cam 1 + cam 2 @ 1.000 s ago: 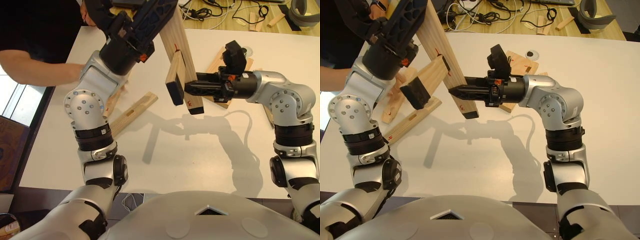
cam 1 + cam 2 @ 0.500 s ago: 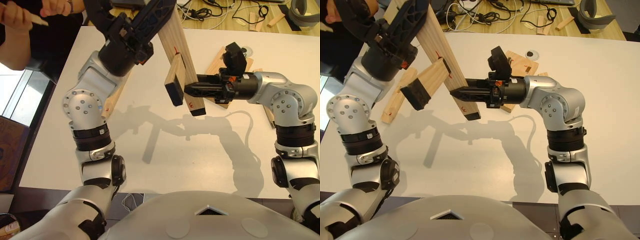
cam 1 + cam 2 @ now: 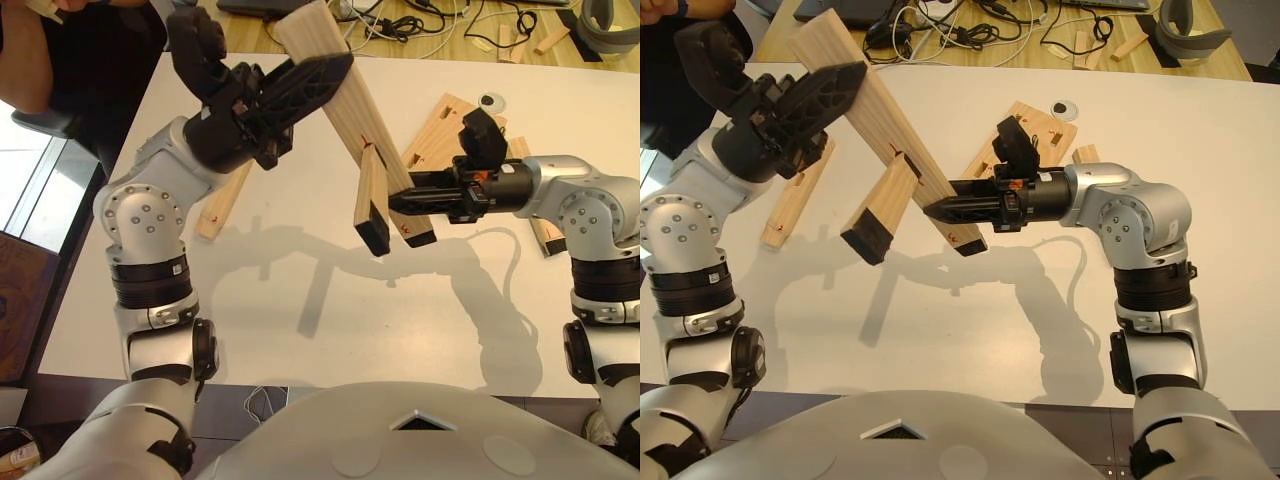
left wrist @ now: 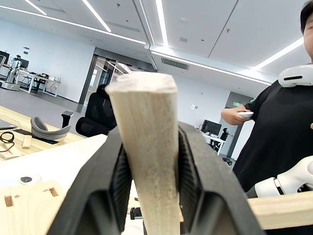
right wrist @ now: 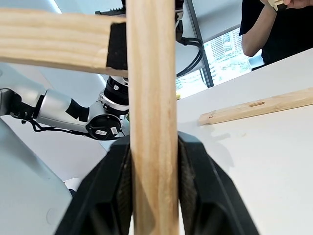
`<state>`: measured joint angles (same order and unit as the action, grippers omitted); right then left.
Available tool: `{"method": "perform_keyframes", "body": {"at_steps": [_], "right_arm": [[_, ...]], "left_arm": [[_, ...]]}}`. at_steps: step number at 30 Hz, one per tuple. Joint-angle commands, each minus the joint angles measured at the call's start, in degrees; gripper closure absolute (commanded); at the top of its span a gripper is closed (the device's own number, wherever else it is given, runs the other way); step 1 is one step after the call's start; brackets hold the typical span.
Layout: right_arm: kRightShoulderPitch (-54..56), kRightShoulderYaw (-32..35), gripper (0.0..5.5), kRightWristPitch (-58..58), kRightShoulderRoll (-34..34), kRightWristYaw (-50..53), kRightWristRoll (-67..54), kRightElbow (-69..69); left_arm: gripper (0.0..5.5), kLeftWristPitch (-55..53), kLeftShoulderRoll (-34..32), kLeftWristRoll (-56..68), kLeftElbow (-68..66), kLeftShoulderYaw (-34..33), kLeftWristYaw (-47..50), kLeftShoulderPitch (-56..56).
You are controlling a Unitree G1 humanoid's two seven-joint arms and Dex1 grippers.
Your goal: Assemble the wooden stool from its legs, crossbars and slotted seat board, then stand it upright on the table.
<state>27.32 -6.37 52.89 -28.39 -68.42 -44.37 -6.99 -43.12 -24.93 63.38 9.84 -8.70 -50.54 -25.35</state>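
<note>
Where the right arm crosses the far side of the surface (image 3: 300, 330), it covers part of the flat seat board (image 3: 445, 118), so only the board's pale corner and a few small slots show. A second leg (image 3: 792, 205) lies on the surface under the left arm, its far end hidden by that arm. How deep the crossbar (image 3: 370, 195) sits in its slot cannot be made out.

The leg (image 3: 350, 105) is a long square bar of pale, straight-grained wood with small red marks. It is held tilted in the air above the surface, with its foot lowest. The left pincer (image 3: 322, 72) is clamped on its upper end, black fingers pressed to two opposite faces. The right pincer (image 3: 400, 200) grips it near the foot in the same way. The crossbar is a shorter bar of the same wood, jutting from the leg's middle and rising to a black-wrapped end.

Another short wooden piece (image 3: 546, 236) lies beside the right arm. Tangled cables (image 3: 420, 20) lie on the wooden top beyond the surface.
</note>
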Motion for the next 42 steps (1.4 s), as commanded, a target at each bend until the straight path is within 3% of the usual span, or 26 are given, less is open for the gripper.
{"method": "perform_keyframes", "body": {"at_steps": [1, 7, 8, 16, 25, 30, 38, 42], "right_arm": [[1.13, 0.83, 4.49, -0.52, -0.53, -0.47, -0.95, -0.69], [0.51, 0.14, 4.49, -3.05, -0.07, 0.10, 1.48, -0.14], [0.33, -0.13, 4.11, -3.45, -0.18, 0.08, 2.00, -0.03], [-2.34, -4.11, 2.75, -7.64, -2.46, -0.69, 7.25, 2.43], [-9.40, -11.20, 1.00, -22.93, -12.34, -3.63, 23.76, 6.89], [-16.91, -13.01, 0.11, -29.70, -17.91, -2.57, 32.03, 8.85], [-22.04, -13.11, 0.10, -31.34, -15.86, 0.99, 33.59, 7.31], [-22.66, -13.46, 0.10, -30.92, -14.61, 1.82, 33.27, 6.06]], "left_arm": [[4.39, -0.73, -2.12, -4.25, 1.07, 3.10, -1.36, 1.96], [4.39, -0.18, -1.36, -4.34, 0.72, 4.04, -0.94, 2.44], [4.39, -0.10, -1.07, -4.10, 0.24, 3.78, -0.51, 2.08], [4.46, 0.53, 0.86, -3.88, -2.35, 1.42, 1.82, 0.07], [4.48, 7.04, 0.30, -14.11, -9.32, -1.81, 9.27, -4.07], [4.48, 6.81, 5.98, -16.34, -4.83, -2.81, 23.02, -5.64], [4.48, 5.97, 22.67, -19.65, 0.36, -1.68, 51.68, -4.22], [4.48, 9.41, 28.39, -26.10, -2.43, 1.53, 57.17, -3.24]]}}
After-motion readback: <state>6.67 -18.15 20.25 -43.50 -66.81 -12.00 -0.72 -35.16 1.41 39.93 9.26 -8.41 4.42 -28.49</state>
